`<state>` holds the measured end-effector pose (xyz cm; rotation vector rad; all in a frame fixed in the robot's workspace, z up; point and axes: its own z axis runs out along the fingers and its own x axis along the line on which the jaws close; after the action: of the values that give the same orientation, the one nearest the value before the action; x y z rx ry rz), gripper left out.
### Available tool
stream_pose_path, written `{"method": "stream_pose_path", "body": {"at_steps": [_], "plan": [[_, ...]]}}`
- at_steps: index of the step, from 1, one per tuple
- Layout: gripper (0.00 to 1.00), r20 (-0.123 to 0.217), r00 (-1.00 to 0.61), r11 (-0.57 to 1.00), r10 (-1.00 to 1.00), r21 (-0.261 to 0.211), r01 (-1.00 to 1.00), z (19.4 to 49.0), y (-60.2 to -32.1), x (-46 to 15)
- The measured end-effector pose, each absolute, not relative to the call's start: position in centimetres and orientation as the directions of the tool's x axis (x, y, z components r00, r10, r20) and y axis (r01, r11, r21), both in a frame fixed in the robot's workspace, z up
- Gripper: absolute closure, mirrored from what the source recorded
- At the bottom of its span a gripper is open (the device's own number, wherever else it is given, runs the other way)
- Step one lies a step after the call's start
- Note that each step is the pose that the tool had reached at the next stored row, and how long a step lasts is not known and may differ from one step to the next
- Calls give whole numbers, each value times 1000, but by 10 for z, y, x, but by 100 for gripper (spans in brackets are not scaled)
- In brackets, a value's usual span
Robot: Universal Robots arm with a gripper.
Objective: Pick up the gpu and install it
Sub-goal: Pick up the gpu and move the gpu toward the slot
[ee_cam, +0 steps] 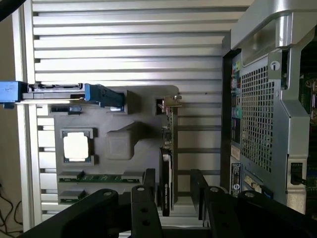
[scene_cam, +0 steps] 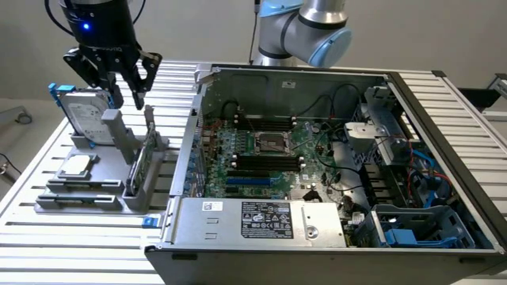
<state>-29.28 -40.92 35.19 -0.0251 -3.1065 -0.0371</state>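
Note:
The gpu (scene_cam: pixel 141 163) stands on edge in a grey holder (scene_cam: pixel 79 202) on the slatted table, at the exterior view's left beside the open computer case (scene_cam: pixel 317 71). In the wrist view I see it edge-on as a thin card (ee_cam: pixel 168 148) with its metal bracket at the far end. My gripper (scene_cam: pixel 132 105) hangs a little above the card's top edge. Its black fingers (ee_cam: pixel 148 186) are open and stand on either side of the card's line, with the gripper (ee_cam: pixel 173 187) centred over it and holding nothing.
The holder also carries a silver hard drive with blue rails (scene_cam: pixel 83 113) (ee_cam: pixel 54 91) and a small silver square chip (scene_cam: pixel 77 165) (ee_cam: pixel 76 146). The case's perforated metal wall (ee_cam: pixel 257 114) rises close beside the holder. Its motherboard (scene_cam: pixel 269 160) lies exposed.

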Motion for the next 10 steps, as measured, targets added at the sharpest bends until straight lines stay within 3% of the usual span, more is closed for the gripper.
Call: {"method": "stream_pose_path", "body": {"at_steps": [10], "plan": [[58,35,-999,1000,13,24,13,334,-420,-293]]}}
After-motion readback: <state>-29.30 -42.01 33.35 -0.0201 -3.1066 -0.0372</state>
